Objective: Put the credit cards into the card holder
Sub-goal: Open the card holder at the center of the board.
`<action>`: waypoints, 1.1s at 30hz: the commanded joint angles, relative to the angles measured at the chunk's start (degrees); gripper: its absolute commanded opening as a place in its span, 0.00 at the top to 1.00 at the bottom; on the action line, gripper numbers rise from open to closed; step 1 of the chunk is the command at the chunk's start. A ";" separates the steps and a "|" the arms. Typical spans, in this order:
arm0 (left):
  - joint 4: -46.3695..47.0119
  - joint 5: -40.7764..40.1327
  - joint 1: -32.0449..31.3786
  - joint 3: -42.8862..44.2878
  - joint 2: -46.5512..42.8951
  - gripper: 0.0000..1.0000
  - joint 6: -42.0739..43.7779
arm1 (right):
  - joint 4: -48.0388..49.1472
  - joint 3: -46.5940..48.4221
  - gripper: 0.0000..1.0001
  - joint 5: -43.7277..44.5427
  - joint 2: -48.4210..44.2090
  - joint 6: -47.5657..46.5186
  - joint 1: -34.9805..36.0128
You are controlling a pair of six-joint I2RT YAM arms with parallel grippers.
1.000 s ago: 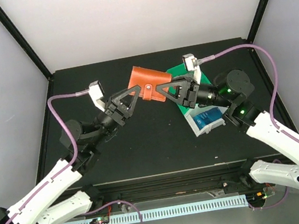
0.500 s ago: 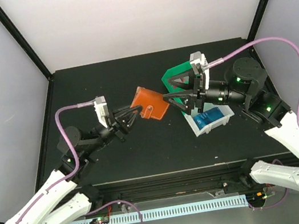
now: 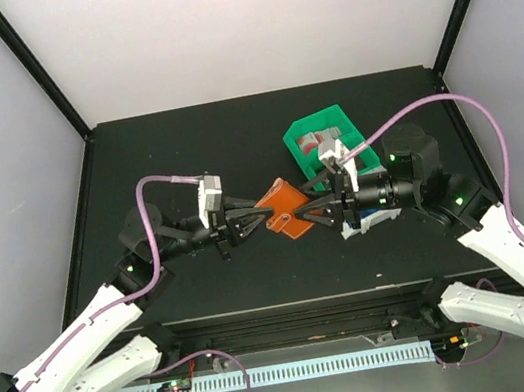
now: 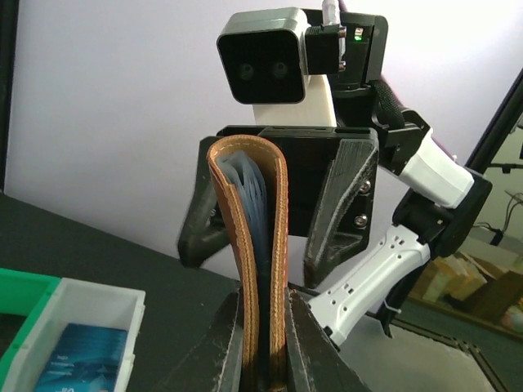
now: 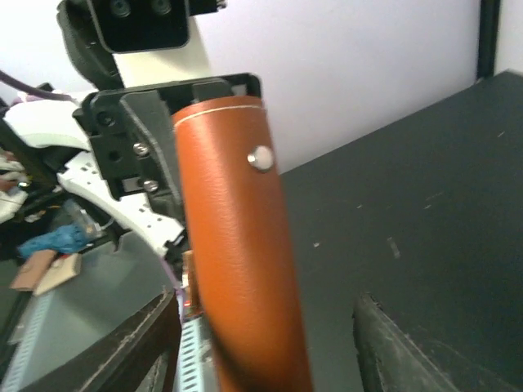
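The brown leather card holder is held on edge above the table's middle. My left gripper is shut on its open edge; in the left wrist view both leather flaps are pinched between the fingers, with clear sleeves showing inside. My right gripper faces it from the right, open, its jaws standing wide on either side of the holder's snap side without touching. A blue credit card lies in a white bin. A red-and-white card lies in the green bin.
The green-and-white divided tray stands at the back right, its white part partly under the right arm. Purple cables loop over both arms. Black frame posts stand at the table's far corners.
Both grippers have moved toward the near middle of the table. The card holder came with the left gripper and turned on edge. The right gripper left the tray and now straddles the holder.
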 commanded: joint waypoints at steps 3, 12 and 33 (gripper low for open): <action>2.42 6.16 0.33 2.38 1.57 0.98 0.46 | -0.44 -2.77 0.48 -6.08 -3.13 1.17 -0.16; 0.69 6.33 0.39 2.68 1.88 0.98 0.92 | 5.22 -6.30 0.76 -14.44 -2.45 5.48 -0.16; -23.18 -37.67 1.05 -1.12 8.03 0.01 -7.61 | 10.54 -4.89 0.99 20.79 16.23 18.49 4.12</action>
